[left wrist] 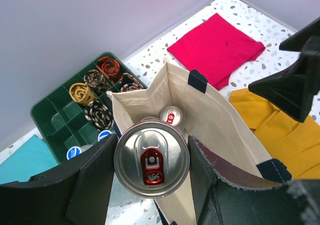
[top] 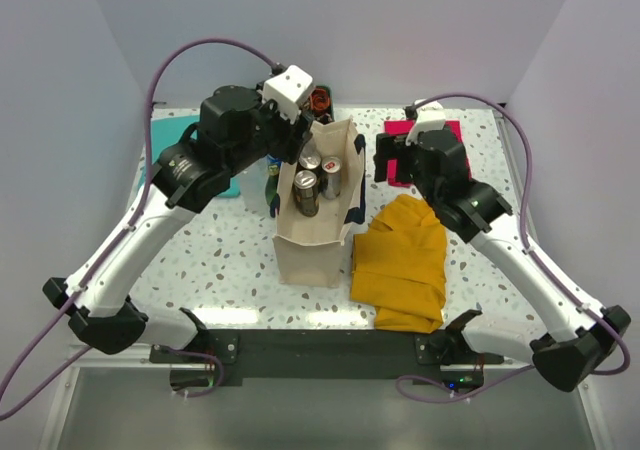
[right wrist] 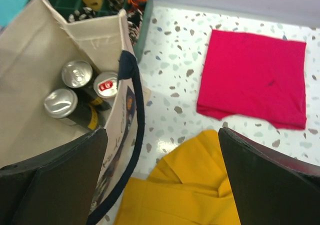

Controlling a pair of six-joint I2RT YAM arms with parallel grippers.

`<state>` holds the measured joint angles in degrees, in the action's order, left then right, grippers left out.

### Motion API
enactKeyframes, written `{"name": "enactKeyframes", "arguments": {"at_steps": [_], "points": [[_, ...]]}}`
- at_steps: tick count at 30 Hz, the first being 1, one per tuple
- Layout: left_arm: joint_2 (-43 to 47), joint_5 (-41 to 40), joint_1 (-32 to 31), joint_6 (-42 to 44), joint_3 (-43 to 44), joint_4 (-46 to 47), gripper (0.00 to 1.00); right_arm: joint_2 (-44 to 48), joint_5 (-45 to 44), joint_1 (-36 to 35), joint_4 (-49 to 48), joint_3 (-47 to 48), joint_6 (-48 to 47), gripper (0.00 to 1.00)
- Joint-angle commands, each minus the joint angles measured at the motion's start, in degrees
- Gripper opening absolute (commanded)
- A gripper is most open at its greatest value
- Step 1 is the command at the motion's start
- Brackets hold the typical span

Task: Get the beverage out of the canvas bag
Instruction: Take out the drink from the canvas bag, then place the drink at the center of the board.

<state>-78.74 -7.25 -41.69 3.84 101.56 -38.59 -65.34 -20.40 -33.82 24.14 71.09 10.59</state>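
Top: canvas bag (top: 310, 255) upright mid-counter (top: 230, 260), cans visible inside.
Left wrist: left pincer (left wrist: 152, 182) clamped on silver-topped beverage can (left wrist: 151, 157) at the bag's open mouth.
Right wrist: right pincer (right wrist: 162, 177) spread wide, empty, beside the bag, above yellow cloth (right wrist: 185, 197).

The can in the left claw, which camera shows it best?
The left wrist view: the can fills the middle, its top and red tab clear, gripped in the left claw. The top and right wrist views only show three small can tops inside the canvas bag; I cannot tell which one is held.
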Motion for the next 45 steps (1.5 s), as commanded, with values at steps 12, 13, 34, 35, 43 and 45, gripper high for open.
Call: {"name": "enactKeyframes", "arguments": {"at_steps": [12, 13, 34, 35, 43, 45], "points": [[4.7, -12.8, -0.1, -2.3, 9.2, -6.1, 0.00, -2.1, -3.2, 5.2, 4.4, 3.4, 5.2, 0.96], [5.2, -13.4, -0.1, -3.0, 9.1, -6.7, 0.00, -2.1, -2.9, 5.3, 4.2, 3.2, 5.2, 0.96], [9.7, -19.2, 0.0, -13.1, -9.1, -10.9, 0.00, 0.0, 0.4, 5.4, 0.6, 2.0, 4.1, 0.98], [9.6, -19.6, 0.0, -13.2, -11.0, -10.5, 0.00, 0.2, 0.2, 5.5, 0.6, 1.9, 4.1, 0.98], [10.4, -21.0, 0.2, -13.5, -22.4, -0.3, 0.00, 0.1, 1.1, 5.4, 0.4, 2.2, 4.2, 0.97], [10.4, -20.8, 0.4, -13.9, -25.0, 1.5, 0.00, 0.2, 0.8, 5.4, 0.4, 2.1, 4.1, 0.97]]}}
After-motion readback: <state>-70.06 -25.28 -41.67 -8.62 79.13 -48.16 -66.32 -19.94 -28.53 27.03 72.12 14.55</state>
